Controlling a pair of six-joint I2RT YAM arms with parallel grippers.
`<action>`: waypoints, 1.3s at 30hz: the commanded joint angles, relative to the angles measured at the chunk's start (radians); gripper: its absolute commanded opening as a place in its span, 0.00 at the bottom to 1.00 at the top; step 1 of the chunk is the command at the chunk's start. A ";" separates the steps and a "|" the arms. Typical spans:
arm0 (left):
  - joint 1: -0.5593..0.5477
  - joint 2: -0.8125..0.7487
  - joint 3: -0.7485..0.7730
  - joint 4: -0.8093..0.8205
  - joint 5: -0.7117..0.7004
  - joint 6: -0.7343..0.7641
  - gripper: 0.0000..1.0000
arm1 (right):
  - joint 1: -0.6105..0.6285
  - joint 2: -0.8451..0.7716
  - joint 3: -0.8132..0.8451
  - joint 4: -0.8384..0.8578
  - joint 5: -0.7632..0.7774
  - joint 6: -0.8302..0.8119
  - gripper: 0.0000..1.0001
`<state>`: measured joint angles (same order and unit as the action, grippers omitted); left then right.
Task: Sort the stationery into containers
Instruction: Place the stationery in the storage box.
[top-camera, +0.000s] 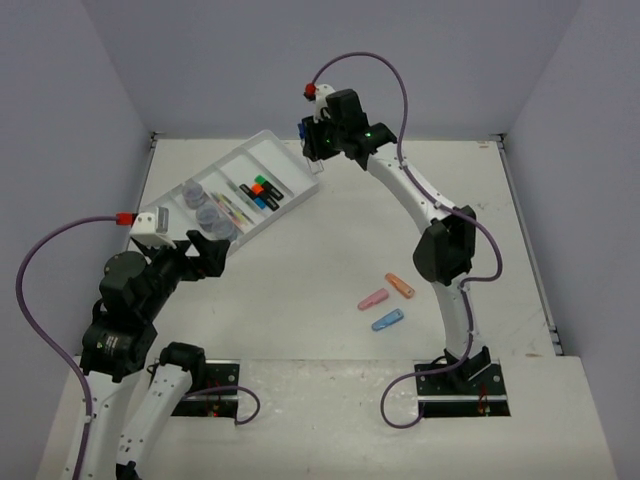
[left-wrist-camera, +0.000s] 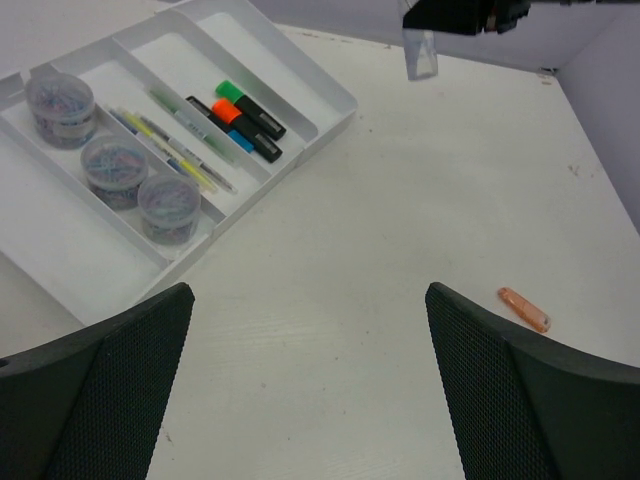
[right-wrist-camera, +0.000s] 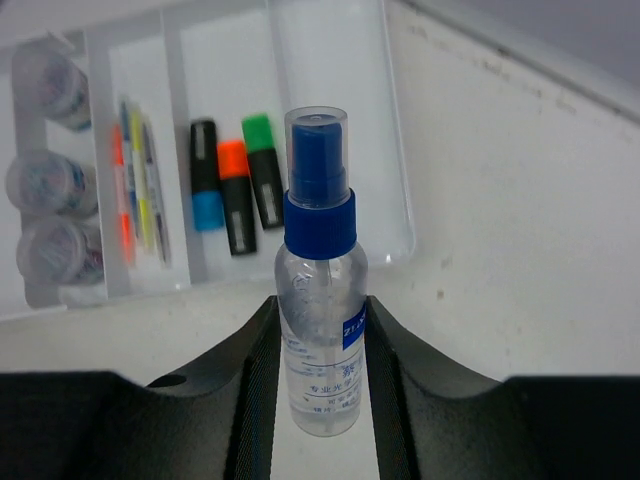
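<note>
While the right gripper (right-wrist-camera: 320, 395) clamps its fingers on the blue-capped bottle (right-wrist-camera: 320, 285), holding it upright by the far end of the white tray (top-camera: 275, 160), a small blue label on the clear body shows white characters above lines of fine print, all too small to read. The tray holds three jars (right-wrist-camera: 48, 182), pens (right-wrist-camera: 140, 185) and highlighters (right-wrist-camera: 235, 195). The left gripper (left-wrist-camera: 308, 295) stands with fingers wide apart near the tray's other end. Three oblong pieces (top-camera: 385, 302) lie on the table (top-camera: 300, 290), well apart from the tray.

Top view overhead, far; wrist views close, oblique; all share tray (top-camera: 281, 158).
</note>
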<state>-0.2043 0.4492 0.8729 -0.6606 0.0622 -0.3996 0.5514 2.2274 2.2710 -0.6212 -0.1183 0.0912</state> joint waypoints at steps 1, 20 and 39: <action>-0.001 -0.006 -0.022 0.035 -0.006 0.015 1.00 | -0.002 0.134 0.129 0.089 -0.041 -0.076 0.00; -0.019 -0.027 -0.040 0.056 0.075 0.000 1.00 | 0.056 0.323 0.170 0.398 0.027 -0.397 0.00; -0.102 0.034 0.004 0.083 -0.032 0.027 1.00 | 0.084 0.370 0.179 0.393 0.174 -0.483 0.65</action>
<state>-0.2843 0.4691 0.8416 -0.6290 0.0815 -0.4000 0.6378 2.6198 2.4065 -0.2718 0.0028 -0.3678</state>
